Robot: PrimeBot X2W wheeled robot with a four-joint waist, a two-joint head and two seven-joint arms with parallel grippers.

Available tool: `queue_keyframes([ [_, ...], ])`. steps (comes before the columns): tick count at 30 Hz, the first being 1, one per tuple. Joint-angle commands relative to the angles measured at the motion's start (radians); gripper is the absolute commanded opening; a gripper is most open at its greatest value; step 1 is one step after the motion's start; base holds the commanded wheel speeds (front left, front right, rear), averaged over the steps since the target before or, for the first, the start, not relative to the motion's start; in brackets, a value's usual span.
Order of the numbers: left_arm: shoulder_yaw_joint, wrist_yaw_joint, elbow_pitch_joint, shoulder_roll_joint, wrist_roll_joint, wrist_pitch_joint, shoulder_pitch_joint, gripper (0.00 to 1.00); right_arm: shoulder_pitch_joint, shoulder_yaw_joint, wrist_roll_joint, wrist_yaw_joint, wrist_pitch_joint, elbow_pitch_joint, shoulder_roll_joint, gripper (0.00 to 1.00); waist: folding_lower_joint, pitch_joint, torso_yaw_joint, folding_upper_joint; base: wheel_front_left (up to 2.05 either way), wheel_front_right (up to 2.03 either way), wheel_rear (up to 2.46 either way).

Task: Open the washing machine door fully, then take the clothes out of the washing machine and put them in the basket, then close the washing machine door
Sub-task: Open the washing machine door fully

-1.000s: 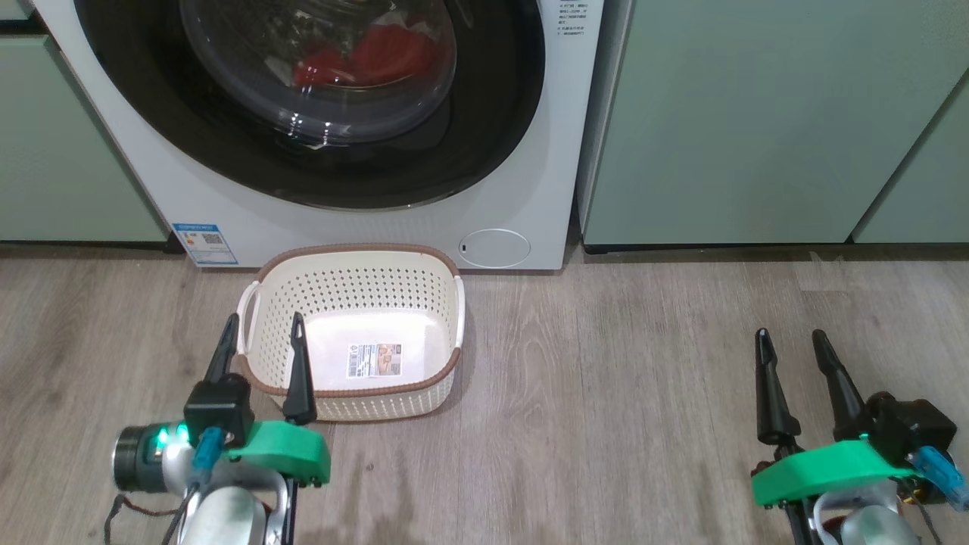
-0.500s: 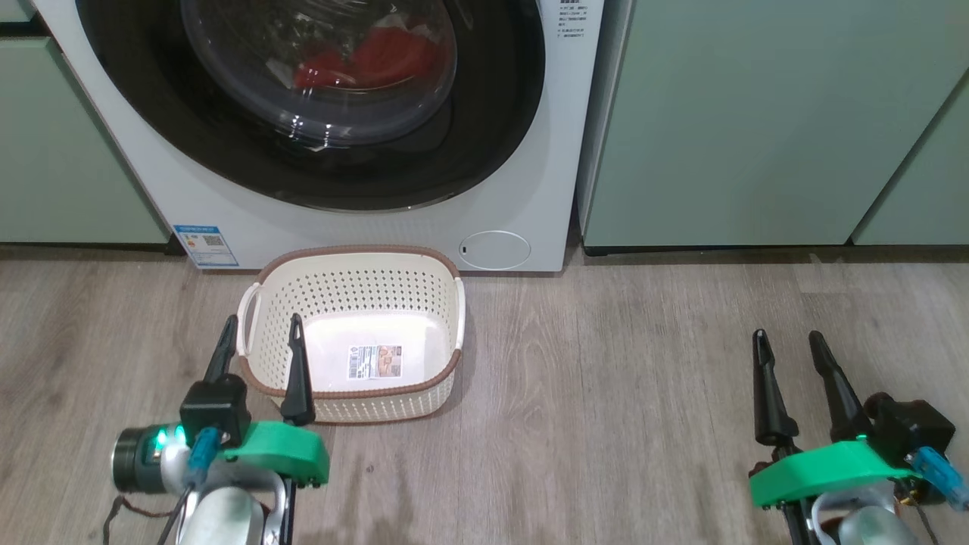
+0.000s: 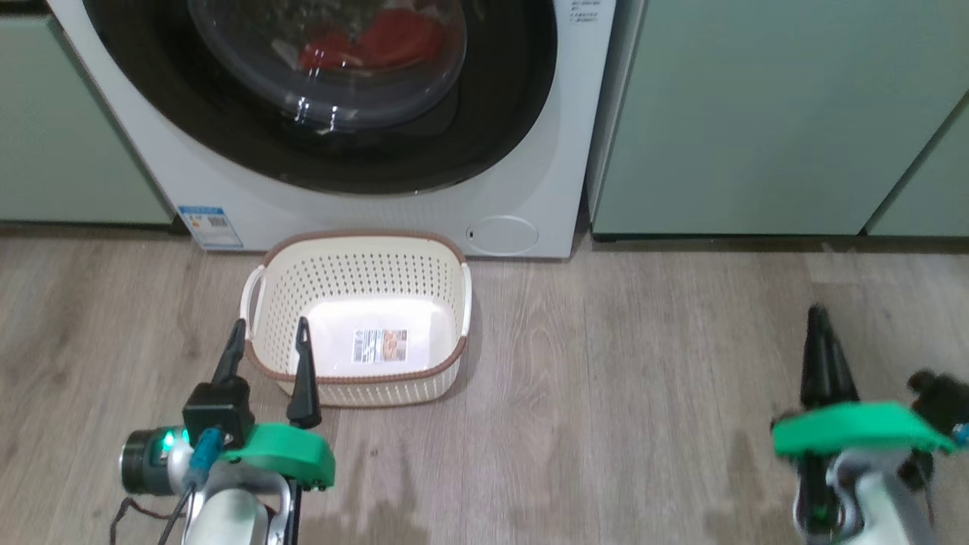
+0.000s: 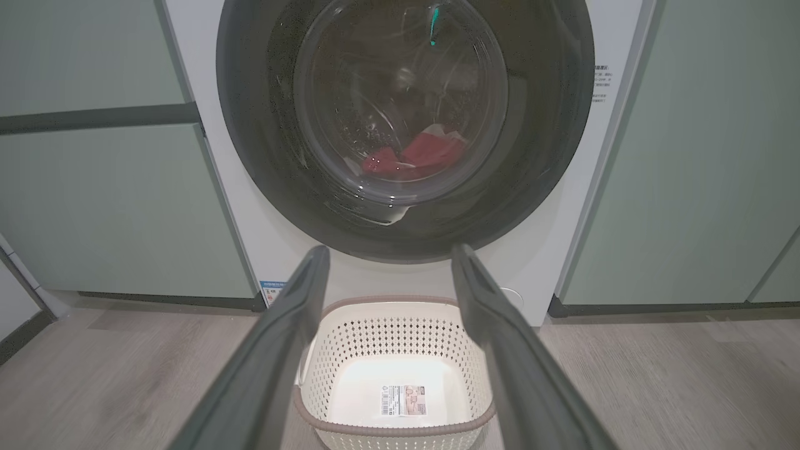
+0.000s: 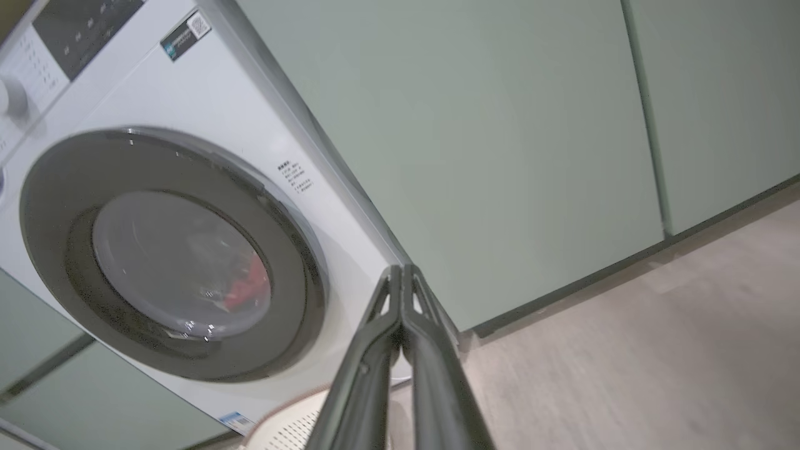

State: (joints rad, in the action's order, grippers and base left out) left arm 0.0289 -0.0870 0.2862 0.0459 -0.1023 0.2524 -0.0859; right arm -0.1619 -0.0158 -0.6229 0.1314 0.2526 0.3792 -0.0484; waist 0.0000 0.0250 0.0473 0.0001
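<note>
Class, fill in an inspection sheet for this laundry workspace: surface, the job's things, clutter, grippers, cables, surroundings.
Surface: grey wood-look floor.
Job's things: washing machine door shut; red clothes behind its window, inside the washing machine; basket on the floor before the machine, holding just a label.
Clutter: nothing seen.
Grippers: left gripper open, fingers apart, at the basket's near left corner; right gripper shut, holding nothing, above the floor to the right.
Cables: dark cable loops beside the left wrist.
Surroundings: pale green cabinets on both sides of the machine.
</note>
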Motion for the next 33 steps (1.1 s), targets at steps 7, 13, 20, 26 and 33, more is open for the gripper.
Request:
queue_keyframes([
  [7, 0.007, 0.011, -0.034, 0.004, -0.032, 0.009, -0.079, 1.0, -0.264, -0.04, -0.483, -0.001, -0.01, 0.098, -0.131, 0.0, 0.0, 0.099, 0.042, -0.0001, 0.0, 0.0, 0.0],
  [13, 0.053, 0.003, -0.046, 0.004, -0.065, 0.009, -0.121, 1.0, -0.422, -0.026, -0.813, -0.001, -0.191, 0.14, -0.285, 0.0, 0.0, 0.189, 0.105, -0.0001, 0.0, 0.0, 0.0],
  [20, 0.124, -0.013, -0.066, 0.004, -0.106, 0.009, -0.169, 1.0, -0.586, 0.024, -0.995, -0.001, -0.435, 0.19, -0.379, 0.0, 0.0, 0.291, 0.181, -0.0001, 0.0, 0.0, 0.0],
  [26, 0.181, -0.029, -0.08, 0.004, -0.141, 0.009, -0.204, 1.0, -0.725, 0.039, -1.041, -0.001, -0.591, 0.229, -0.422, 0.0, 0.0, 0.361, 0.228, -0.0001, 0.0, 0.0, 0.0],
  [33, 0.231, -0.044, -0.087, 0.004, -0.171, 0.009, -0.233, 1.0, -0.863, 0.025, -1.032, -0.001, -0.681, 0.289, -0.446, 0.0, 0.0, 0.415, 0.264, -0.0001, 0.0, 0.0, 0.0],
])
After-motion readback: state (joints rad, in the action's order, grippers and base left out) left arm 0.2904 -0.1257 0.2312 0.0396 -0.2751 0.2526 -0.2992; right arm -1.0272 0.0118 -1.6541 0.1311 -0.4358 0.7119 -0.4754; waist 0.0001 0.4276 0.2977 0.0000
